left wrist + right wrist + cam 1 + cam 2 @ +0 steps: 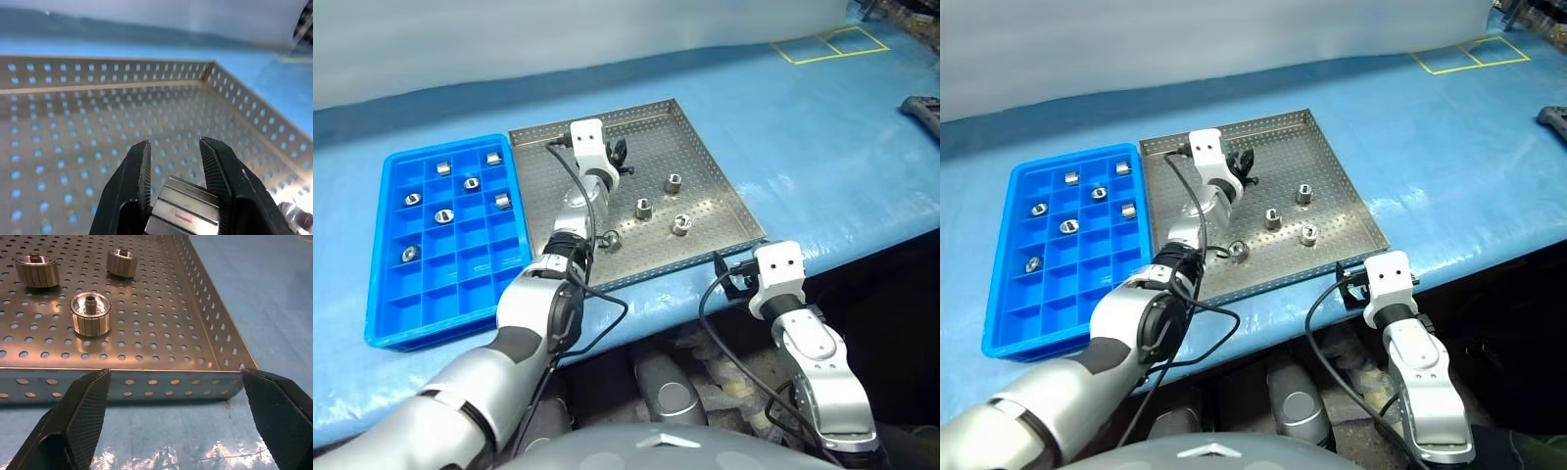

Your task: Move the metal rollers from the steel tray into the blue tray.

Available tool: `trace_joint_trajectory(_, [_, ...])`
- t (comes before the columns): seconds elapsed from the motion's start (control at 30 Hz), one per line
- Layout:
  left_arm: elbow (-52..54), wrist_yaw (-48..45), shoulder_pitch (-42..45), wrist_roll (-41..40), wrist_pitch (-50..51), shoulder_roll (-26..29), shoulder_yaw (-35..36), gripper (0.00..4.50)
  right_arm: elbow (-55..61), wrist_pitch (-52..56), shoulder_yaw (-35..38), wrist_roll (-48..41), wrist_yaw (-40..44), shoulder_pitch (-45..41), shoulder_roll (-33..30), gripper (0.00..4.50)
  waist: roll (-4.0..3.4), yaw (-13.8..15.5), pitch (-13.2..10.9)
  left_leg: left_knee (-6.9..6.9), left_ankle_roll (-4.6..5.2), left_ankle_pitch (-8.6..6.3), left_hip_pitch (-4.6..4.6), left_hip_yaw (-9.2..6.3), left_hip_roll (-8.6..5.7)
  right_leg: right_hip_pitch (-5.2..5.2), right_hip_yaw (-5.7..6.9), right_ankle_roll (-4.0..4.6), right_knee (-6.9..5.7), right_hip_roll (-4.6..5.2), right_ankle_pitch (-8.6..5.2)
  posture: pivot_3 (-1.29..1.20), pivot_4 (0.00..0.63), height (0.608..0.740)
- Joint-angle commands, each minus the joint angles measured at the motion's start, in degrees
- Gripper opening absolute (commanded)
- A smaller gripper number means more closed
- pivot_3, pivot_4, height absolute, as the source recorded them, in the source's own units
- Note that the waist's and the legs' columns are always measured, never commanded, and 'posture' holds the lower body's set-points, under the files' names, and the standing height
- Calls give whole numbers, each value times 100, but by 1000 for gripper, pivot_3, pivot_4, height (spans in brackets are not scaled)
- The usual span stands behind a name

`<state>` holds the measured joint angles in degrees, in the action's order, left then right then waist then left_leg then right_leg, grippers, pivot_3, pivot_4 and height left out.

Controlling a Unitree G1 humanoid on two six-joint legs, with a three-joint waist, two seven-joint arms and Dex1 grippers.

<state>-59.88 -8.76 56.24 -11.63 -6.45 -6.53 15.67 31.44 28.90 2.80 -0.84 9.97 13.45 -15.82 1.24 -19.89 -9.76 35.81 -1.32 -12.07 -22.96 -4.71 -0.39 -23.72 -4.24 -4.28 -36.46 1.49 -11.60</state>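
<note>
Blue tray [391,294] at left holds seven metal rollers [443,215]; four sit in the steel tray [705,166]. Left gripper [173,164] clamps another roller; right gripper [173,406] gapes wide, empty.

A blue plastic sheet [822,147] covers the tabletop, wrinkled and shiny along the near edge. Yellow tape [829,44] marks two adjoining rectangles near the far right corner. A dark tool [925,108] lies at the right edge, only partly visible.
</note>
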Motion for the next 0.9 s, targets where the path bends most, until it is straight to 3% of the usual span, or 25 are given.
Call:
trace_joint_trajectory(0.03, [1070,-461,-427,-403,281,13,6,1270,-25,-112,8,5,49,-116,-28,4500,1,43,-1,2,2,-1,3,7,0,0,-7,-1,-1,0,1,-249,150,740])
trace_joint_trajectory(0.27, [3610,-896,-1651,-2005,1929,-63,268,1270,-263,-150,-116,-17,235,-416,-90,4500,25,155,-15,27,10,5,21,32,0,6,-38,-12,-19,0,8,-166,150,740])
trace_joint_trajectory(0.43, [4828,-1117,-2265,-3177,2895,-68,405,1270,-676,-250,-316,2,439,-775,-133,4500,32,313,-17,32,20,11,42,43,0,12,-56,-1,-23,-7,3,-76,150,740])
trace_joint_trajectory(0.7, [5456,-839,-2661,-5855,4483,-333,1046,1270,-1121,-383,-561,59,653,-1263,-154,4500,52,760,-28,39,48,28,61,42,0,13,-62,0,-27,-14,4,-9,150,740])
trace_joint_trajectory(0.9, [5459,-771,-2767,-7037,4941,-311,1176,1270,-1247,-470,-607,74,667,-1310,-128,4500,54,1120,-29,61,51,30,50,44,-1,10,-67,1,-29,-17,6,-1,150,740])
